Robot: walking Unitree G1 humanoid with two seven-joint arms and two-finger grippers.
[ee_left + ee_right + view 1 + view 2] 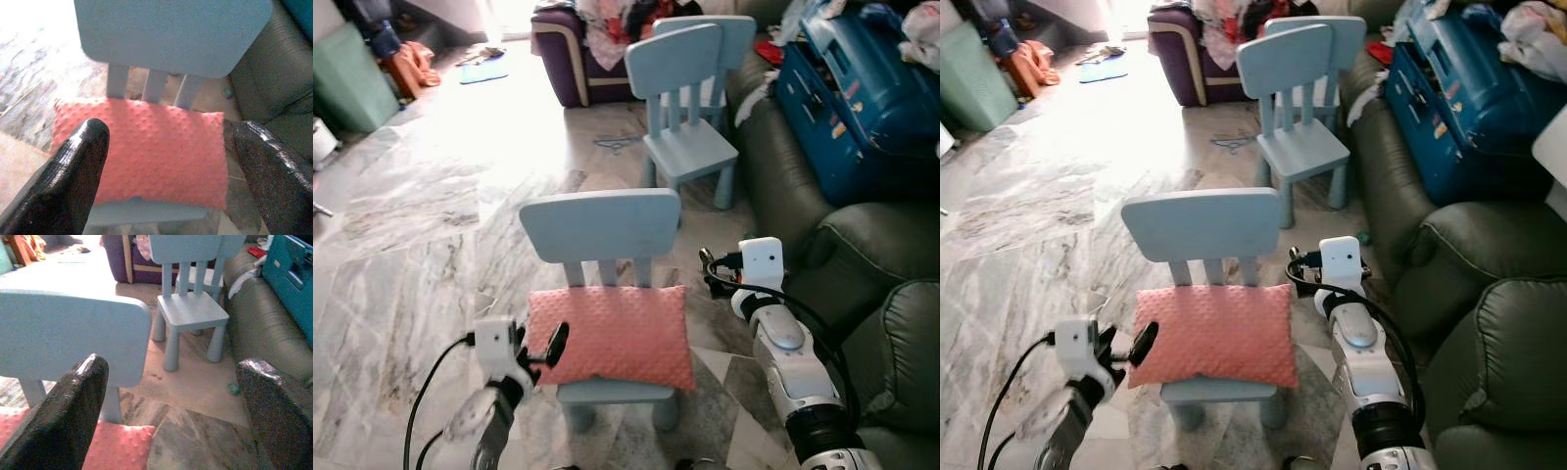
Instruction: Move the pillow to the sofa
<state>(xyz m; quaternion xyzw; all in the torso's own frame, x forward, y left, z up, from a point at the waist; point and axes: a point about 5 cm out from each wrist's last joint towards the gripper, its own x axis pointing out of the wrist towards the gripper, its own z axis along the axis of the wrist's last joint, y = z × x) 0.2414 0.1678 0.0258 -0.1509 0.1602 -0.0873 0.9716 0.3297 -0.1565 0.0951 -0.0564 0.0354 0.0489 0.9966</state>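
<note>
Lying flat on the seat of a small blue chair (599, 227), the pillow (612, 335) is coral pink with a dotted texture, its back edge tucked against the slats under the chair's backrest and its front edge stopping a little short of the seat's front edge. The left gripper (168, 171) hovers just beside the pillow's left edge, low and in front of the chair, with its two black fingers (73, 171) spread wide and nothing between them; from the left wrist the pillow sits squarely in the gap between them. The right gripper (173, 406) is raised beside the chair's right side, near the pillow's right rear corner but apart from it, its fingers (78, 406) likewise wide apart and empty. From the right wrist the chair's backrest and a corner of the pillow show, with open floor beyond. The sofa (862, 264), dark green and padded, runs along the robot's right, close to the right arm. On it, farther back, lies a large blue case (862, 98). A second chair (690, 108) of the same blue stands beyond the first, next to the sofa. The floor (421, 225) is grey marbled tile, brightly lit toward the back, where a purple seat (570, 54) piled with clothes stands.
</note>
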